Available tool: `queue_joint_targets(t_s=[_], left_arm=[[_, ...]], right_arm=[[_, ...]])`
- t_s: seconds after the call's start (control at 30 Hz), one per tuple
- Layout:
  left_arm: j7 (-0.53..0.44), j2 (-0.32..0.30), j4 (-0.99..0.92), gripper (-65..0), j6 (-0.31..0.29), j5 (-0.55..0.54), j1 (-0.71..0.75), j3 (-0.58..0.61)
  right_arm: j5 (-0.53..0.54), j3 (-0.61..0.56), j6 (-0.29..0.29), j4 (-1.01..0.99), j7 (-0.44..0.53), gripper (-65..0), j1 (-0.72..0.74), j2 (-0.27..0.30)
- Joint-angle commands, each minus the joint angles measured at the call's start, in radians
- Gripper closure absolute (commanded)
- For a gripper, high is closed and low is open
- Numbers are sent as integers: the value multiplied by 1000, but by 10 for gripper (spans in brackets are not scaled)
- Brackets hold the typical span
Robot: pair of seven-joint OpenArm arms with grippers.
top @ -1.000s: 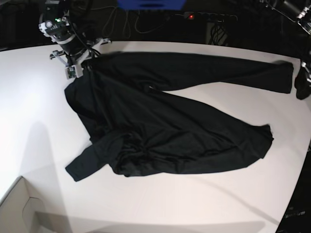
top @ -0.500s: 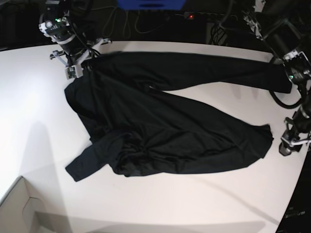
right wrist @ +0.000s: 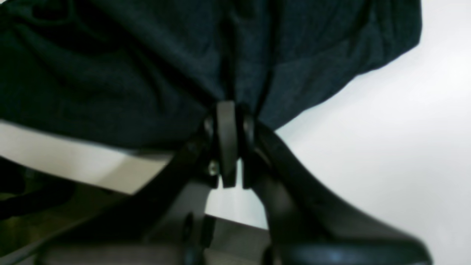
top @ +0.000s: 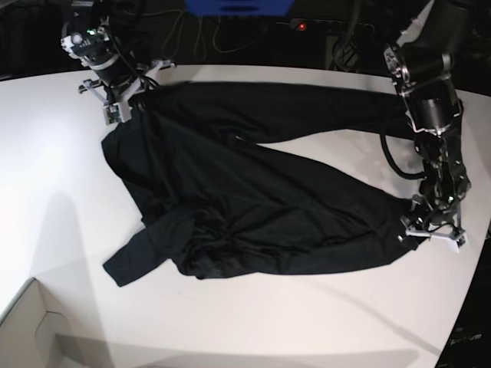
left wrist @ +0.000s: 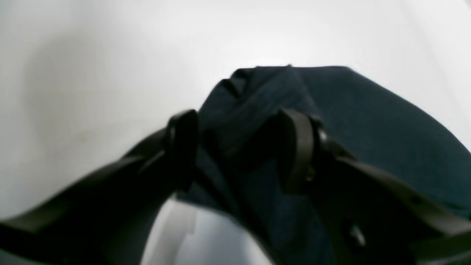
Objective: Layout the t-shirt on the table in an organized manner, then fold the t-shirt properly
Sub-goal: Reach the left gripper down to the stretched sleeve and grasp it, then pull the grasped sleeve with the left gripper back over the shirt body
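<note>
The black t-shirt [top: 268,207] lies spread and wrinkled across the white table [top: 307,322], one long part reaching to the back right and a bunched part at the front left. My right gripper [top: 124,106] is at the shirt's back left corner. The right wrist view shows it shut [right wrist: 228,143], pinching the cloth [right wrist: 147,73]. My left gripper [top: 427,227] is low at the shirt's right corner. In the left wrist view its fingers [left wrist: 182,147] stand apart [left wrist: 239,147] on either side of a raised fold of the shirt [left wrist: 368,121].
A pale cardboard box corner [top: 31,330] sits at the front left. The table's curved edge [top: 472,268] runs close to the right of my left gripper. Beyond the table's back edge lie cables and a power strip with a red light [top: 330,25].
My left arm has swung in from the far right and come down onto the shirt's right corner. My right gripper and the shirt have stayed in place.
</note>
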Motion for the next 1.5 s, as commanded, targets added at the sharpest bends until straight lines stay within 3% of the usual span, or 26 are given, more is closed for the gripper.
queue_joint_targets(t_s=[0.0, 0.2, 0.37, 0.53, 0.7, 0.87, 1.03, 1.2, 1.33, 1.47], left_arm=[[-34, -15, 7, -328, -5, -4, -45, -1], [-39, -13, -6, -328, -5, -4, -68, 13], [-39, -35, -6, -305, -5, -4, -71, 119], [-39, -36, -6, 0, -5, -6, -61, 140], [-31, -38, 71, 0, -5, -12, -26, 140], [38, -29, 363, -2, 1, -13, 112, 120], [178, 42, 628, -2, -7, -85, 256, -59], [316, 54, 786, -2, -7, -231, 383, -214], [408, 46, 803, -2, -7, -343, 472, -326], [419, 46, 745, -2, -7, -368, 514, -400]], right_arm=[[13, 3, 4, 16, 21, 0, -2, 4], [13, 3, 4, 15, 21, 0, 0, 3], [11, 3, 4, 15, 20, 0, 12, 3], [11, 3, 4, 15, 20, 0, 14, 3], [11, 3, 4, 15, 20, 0, 14, 3], [11, 3, 4, 15, 20, 0, 14, 3], [11, 3, 4, 15, 20, 0, 14, 1], [11, 3, 4, 15, 20, 0, 12, 1], [11, 3, 4, 15, 20, 0, 12, 1], [11, 3, 4, 15, 20, 0, 11, 0]])
